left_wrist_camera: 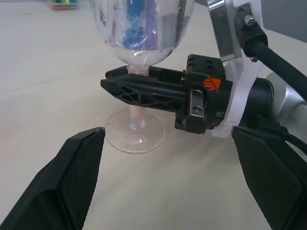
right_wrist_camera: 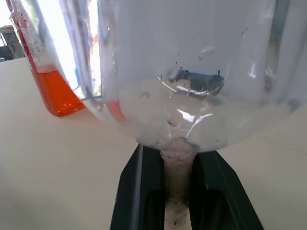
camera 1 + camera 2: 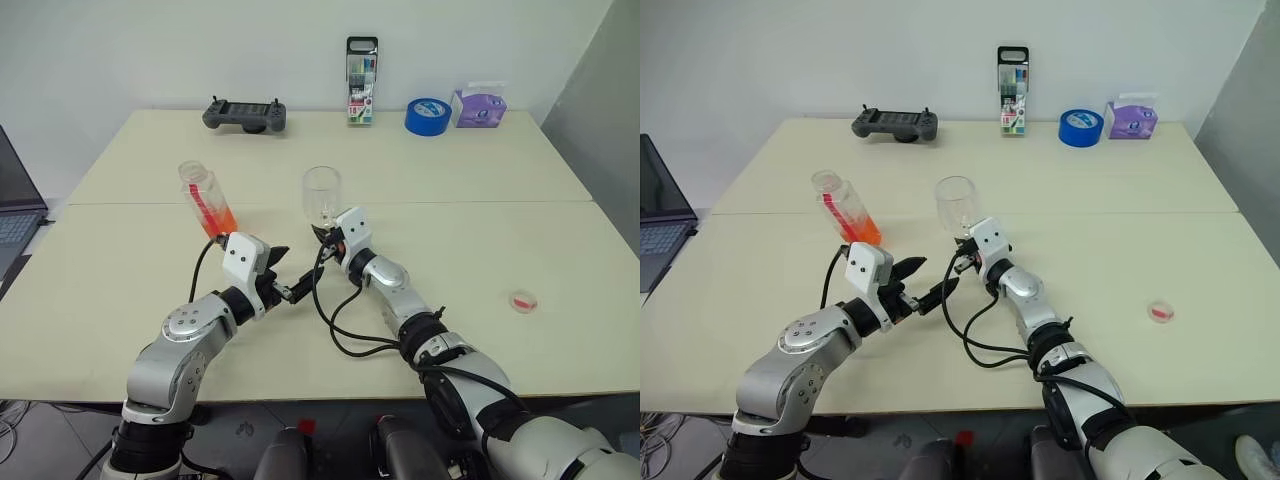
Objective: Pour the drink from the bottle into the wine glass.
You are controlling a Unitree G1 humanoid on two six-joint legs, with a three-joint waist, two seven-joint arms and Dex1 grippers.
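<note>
Both claws sit around the table's middle: the left claw gapes empty beside the uncapped bottle of orange drink, while the right claw straddles the wine glass stem, so it should steady the glass upright before pouring.

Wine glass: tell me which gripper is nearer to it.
Right. The right gripper has its fingers on either side of the wine glass stem, just under the bowl. The left gripper hangs open, short of the glass, apart from it.
</note>
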